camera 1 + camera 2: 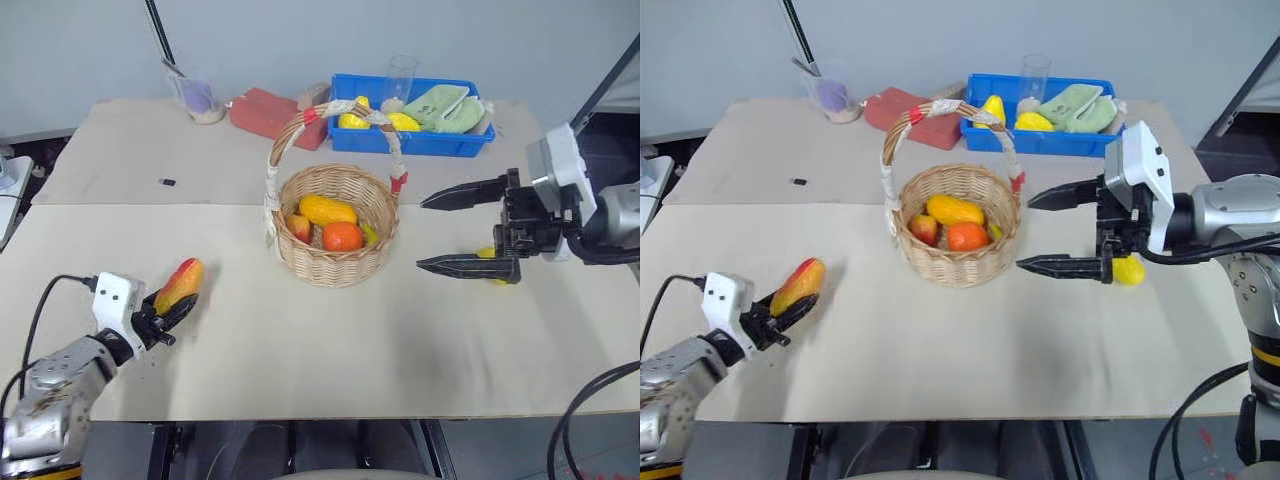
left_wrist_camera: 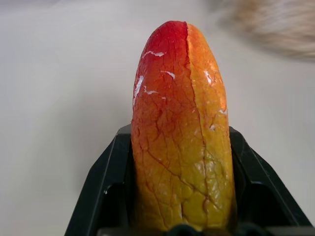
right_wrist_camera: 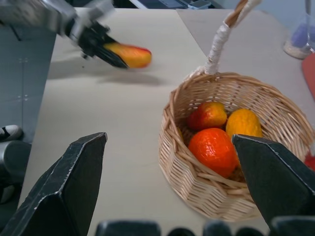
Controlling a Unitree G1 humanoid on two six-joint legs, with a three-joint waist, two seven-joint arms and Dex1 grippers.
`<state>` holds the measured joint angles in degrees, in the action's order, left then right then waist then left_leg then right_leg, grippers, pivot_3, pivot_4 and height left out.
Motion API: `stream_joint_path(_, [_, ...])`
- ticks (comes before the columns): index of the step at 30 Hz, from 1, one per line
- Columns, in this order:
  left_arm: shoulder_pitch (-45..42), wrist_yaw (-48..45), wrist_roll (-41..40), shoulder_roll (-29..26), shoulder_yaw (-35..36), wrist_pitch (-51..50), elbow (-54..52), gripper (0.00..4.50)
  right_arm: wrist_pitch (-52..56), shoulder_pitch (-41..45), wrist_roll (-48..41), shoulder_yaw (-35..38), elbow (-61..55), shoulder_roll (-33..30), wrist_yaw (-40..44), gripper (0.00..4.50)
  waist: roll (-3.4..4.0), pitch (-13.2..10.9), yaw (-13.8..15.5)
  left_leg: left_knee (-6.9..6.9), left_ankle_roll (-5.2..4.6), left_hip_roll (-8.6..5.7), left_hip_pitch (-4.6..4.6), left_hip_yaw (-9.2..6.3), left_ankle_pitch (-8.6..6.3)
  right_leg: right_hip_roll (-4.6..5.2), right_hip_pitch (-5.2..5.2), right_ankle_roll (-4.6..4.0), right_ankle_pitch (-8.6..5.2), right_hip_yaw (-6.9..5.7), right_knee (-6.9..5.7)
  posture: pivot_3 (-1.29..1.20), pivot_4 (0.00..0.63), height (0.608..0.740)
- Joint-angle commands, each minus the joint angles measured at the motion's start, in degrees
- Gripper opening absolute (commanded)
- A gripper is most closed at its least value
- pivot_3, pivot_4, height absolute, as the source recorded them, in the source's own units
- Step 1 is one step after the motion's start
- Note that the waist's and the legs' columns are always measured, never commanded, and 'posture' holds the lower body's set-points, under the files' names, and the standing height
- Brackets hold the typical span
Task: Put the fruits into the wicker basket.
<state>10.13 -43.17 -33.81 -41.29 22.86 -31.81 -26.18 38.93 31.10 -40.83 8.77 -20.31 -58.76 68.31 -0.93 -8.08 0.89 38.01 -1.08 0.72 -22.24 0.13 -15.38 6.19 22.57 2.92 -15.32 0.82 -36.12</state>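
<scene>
Fruits of the task are seen well apart: the elongated yellow fruit (image 1: 180, 284) with its red-orange end lies at the lower left of the head view, and the small plain yellow oval (image 1: 1129, 270) sits at the right of centre on the table (image 1: 300, 350).

Largest first, the table is covered in pale beige board and fills most of the frame. At the upper middle a blue crate (image 1: 412, 142) is seen, holding yellow pear-shaped fruits and a green cloth, with a clear glass (image 1: 400, 78) standing at its far edge. Beside it, to the left, a red pad (image 1: 268, 112) is laid, and further left a clear cup (image 1: 200, 98) with a purple item inside.

The wicker basket (image 1: 335, 262) is placed at the centre of the frame, its tall taped handle arching above it. An orange fruit, a yellow-orange fruit and a reddish fruit are seen inside it.

The right gripper (image 1: 468, 232) is held at the right of the frame, pointing toward the basket, with its two black fingers spread wide and nothing between them. The small yellow oval is partly hidden behind its lower finger; contact cannot be told.

The left gripper (image 1: 168, 318) is clamped on the yellow end of the elongated fruit, whose red-orange tip points away from the wrist, toward the upper right.
</scene>
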Motion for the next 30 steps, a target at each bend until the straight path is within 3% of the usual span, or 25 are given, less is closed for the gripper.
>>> stream_joint_path(1, [-3.3, -4.2, -5.3, -4.6, -1.5, -3.1, -7.7, 1.64, 0.5, -1.6, -0.7, 4.5, -1.5, -1.9, -1.2, 4.50, 0.01, 0.0, 0.0, 0.00, 0.00, -0.02, 0.03, 0.00, 0.00, 0.01, -0.04, 0.00, 0.00, -0.01, 0.03, 0.00, 0.150, 0.740])
stream_joint_path(4, [-13.8, -2.6, -6.0, -5.3, -7.2, -4.6, -8.6, 1.64, 1.4, -3.8, -1.1, 6.6, -2.4, -2.5, -2.7, 4.50, 0.01, 0.0, -0.1, 0.00, 0.00, -0.10, 0.10, 0.03, 0.00, -0.04, -0.16, 0.00, 0.00, -0.02, 0.06, 0.00, 0.150, 0.740])
stream_joint_path(9, [-32.1, 1.3, 1.6, 0.3, -20.3, -3.1, -3.2, 1.64, 2.4, -6.8, -2.3, 9.7, -4.5, -3.0, -5.1, 4.50, 0.00, 0.0, -0.1, 0.17, -0.08, -0.28, 0.12, -0.02, -0.01, -0.30, -0.28, 0.06, 0.02, -0.02, -0.01, 0.00, 0.150, 0.740])
stream_joint_path(17, [-48.0, 3.2, 17.7, 13.4, -33.6, 12.2, 19.2, 1.64, 4.0, -10.2, -4.3, 13.7, -7.6, -2.2, -10.2, 4.50, -0.02, 0.0, -0.1, 0.78, -0.30, -0.09, -0.04, -0.05, -0.13, -0.87, -0.28, 0.11, 0.05, 0.16, -0.02, 0.00, 0.150, 0.740])
stream_joint_path(23, [-50.3, 0.4, 19.9, 17.7, -34.2, 17.6, 24.7, 4.47, 4.3, -12.3, -4.0, 15.1, -7.9, -2.5, -12.6, 4.50, -0.03, 0.0, -0.3, 0.89, -0.39, -0.08, -0.12, -0.06, -0.18, -0.88, -0.28, 0.11, 0.06, 0.17, -0.07, 0.00, 0.150, 0.740])
stream_joint_path(30, [-47.6, -7.0, 17.0, 14.6, -32.9, 16.6, 20.2, 4.47, -2.1, -17.6, 8.0, 12.3, 0.3, -2.8, -15.6, 4.50, -0.03, 0.0, -0.2, 0.93, -0.39, -0.02, -0.10, -0.04, -0.18, -0.91, -0.29, 0.11, 0.06, 0.17, -0.06, 0.00, 0.150, 0.740])
